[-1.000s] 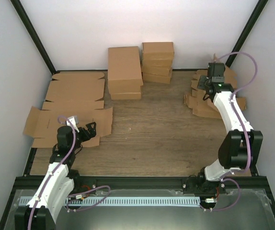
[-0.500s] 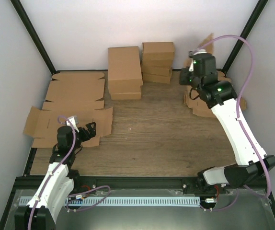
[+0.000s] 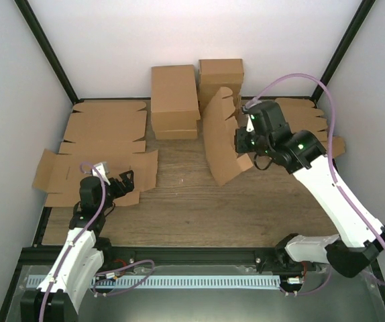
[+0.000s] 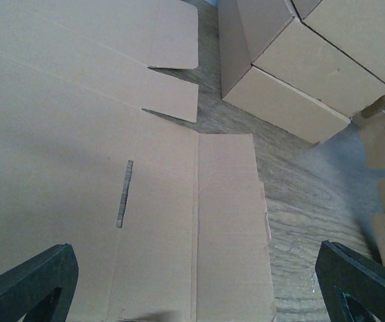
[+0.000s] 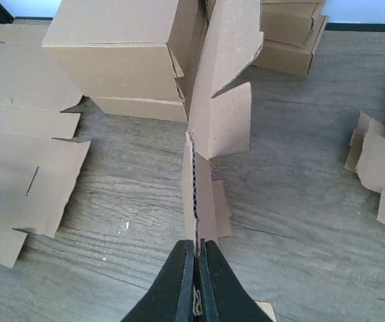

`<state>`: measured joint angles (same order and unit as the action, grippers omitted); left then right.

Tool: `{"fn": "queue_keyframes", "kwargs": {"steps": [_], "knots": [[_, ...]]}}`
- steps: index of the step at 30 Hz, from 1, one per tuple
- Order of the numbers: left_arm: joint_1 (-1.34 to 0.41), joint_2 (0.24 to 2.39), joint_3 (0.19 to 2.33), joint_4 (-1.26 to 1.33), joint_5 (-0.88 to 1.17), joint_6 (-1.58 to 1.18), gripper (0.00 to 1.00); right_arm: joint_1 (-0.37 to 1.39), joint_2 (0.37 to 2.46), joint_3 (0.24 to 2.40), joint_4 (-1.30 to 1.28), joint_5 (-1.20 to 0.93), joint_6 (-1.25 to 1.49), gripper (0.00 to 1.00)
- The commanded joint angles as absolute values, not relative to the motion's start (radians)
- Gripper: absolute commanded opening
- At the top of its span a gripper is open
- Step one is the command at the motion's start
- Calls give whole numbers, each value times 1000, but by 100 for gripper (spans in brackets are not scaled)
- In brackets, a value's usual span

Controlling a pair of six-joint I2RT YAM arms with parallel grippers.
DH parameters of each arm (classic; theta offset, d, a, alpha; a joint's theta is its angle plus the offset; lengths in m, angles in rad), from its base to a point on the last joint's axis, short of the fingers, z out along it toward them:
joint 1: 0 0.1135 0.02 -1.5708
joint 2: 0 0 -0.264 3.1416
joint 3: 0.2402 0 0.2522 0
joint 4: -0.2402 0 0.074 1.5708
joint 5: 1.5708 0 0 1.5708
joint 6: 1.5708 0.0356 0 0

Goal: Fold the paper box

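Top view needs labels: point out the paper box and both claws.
paper box [image 3: 221, 144], top view, middle of upright sheet.
right claw [image 3: 241, 143], top view, between its fingertips.
left claw [image 3: 123, 181], top view, between its fingertips.

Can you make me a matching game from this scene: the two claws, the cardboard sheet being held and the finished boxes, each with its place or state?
1. left claw
2. right claw
3. paper box
4. folded boxes

A. stacked at the back of the table
B. open, over flat cardboard
C. shut on a cardboard edge
D. held upright on edge

Pairs: 1-B, 2-C, 3-D, 4-A.
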<state>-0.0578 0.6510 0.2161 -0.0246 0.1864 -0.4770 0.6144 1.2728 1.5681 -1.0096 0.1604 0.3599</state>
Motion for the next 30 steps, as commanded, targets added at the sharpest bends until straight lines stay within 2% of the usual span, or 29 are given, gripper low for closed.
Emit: {"fn": "queue_keyframes", "kwargs": {"steps": [1, 8, 14, 16, 20, 23, 24, 26, 27, 29, 30], "knots": [[-60, 641, 214, -18, 181, -483, 100, 617, 1173, 1571, -1000, 141, 406, 1], [-60, 637, 213, -21, 176, -487, 100, 616, 1162, 1744, -1143, 173, 405, 1], [-60, 633, 215, -29, 173, -486, 100, 617, 1256, 2008, -1304, 358, 347, 1], [-60, 628, 213, -32, 172, -487, 100, 617, 1267, 1979, -1304, 328, 323, 1], [-60, 622, 212, -35, 168, -488, 100, 630, 1311, 1832, -1283, 114, 341, 1], [-60, 629, 214, -33, 168, -488, 100, 741, 1307, 1681, -1182, 18, 360, 4], [-60, 632, 215, -32, 169, -488, 100, 784, 1299, 1636, -1140, -21, 366, 10], [-60, 641, 219, -31, 170, -486, 100, 845, 1277, 1550, -1020, -168, 360, 29], [-60, 648, 223, -29, 179, -481, 100, 868, 1266, 1511, -964, -235, 358, 42], [-59, 665, 240, -42, 204, -474, 100, 880, 1230, 1441, -864, -335, 364, 79], [-59, 674, 251, -57, 198, -491, 100, 880, 1214, 1398, -833, -333, 368, 90]]}}
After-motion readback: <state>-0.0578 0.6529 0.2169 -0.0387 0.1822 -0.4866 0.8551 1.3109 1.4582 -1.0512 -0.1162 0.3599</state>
